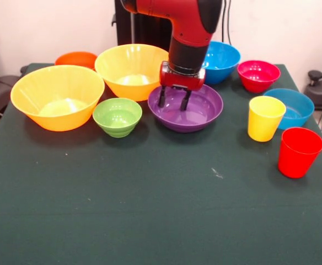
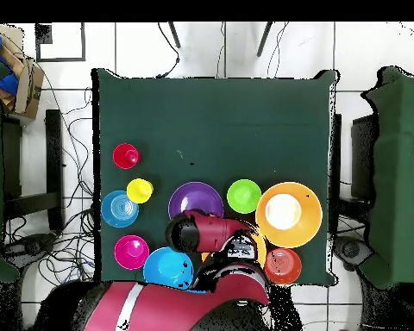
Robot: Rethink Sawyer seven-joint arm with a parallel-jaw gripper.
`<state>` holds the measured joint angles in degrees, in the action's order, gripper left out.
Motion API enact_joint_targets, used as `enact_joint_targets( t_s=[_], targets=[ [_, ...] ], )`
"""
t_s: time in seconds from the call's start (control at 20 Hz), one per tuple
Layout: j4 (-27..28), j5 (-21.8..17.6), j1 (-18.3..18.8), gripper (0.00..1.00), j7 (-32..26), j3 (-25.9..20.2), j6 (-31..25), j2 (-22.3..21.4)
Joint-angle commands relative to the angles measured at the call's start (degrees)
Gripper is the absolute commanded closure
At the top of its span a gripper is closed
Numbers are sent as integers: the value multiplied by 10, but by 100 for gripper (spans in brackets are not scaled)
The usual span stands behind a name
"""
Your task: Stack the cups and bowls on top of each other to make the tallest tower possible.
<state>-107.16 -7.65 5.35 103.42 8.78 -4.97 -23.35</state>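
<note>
My gripper (image 1: 173, 99) hangs open over the far-left inside of the wide purple bowl (image 1: 200, 112), its fingertips just above the bowl's floor and holding nothing. To its left are a small green bowl (image 1: 117, 116), two large yellow-orange bowls (image 1: 57, 96) (image 1: 132, 70) and a small orange bowl (image 1: 76, 58). To its right are a blue bowl (image 1: 223, 61), a pink-red bowl (image 1: 258, 75), a second blue bowl (image 1: 294, 107), a yellow cup (image 1: 266, 118) and a red cup (image 1: 299, 152). Each stands alone, so no tower shows. From overhead the arm (image 2: 206, 233) hides the gripper over the purple bowl (image 2: 196, 198).
The dark green table (image 1: 150, 210) stretches bare toward the front edge. Overhead, the table (image 2: 219, 112) has chairs at both sides and cables on the tiled floor around it. The green bowl (image 2: 244, 196) and one large yellow-orange bowl (image 2: 288, 214) sit close to the arm.
</note>
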Motion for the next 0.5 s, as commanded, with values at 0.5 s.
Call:
enact_joint_targets(
  t_s=[0.5],
  targets=[
    [99,-24,-8,0,46,-29,40,84]
  ],
)
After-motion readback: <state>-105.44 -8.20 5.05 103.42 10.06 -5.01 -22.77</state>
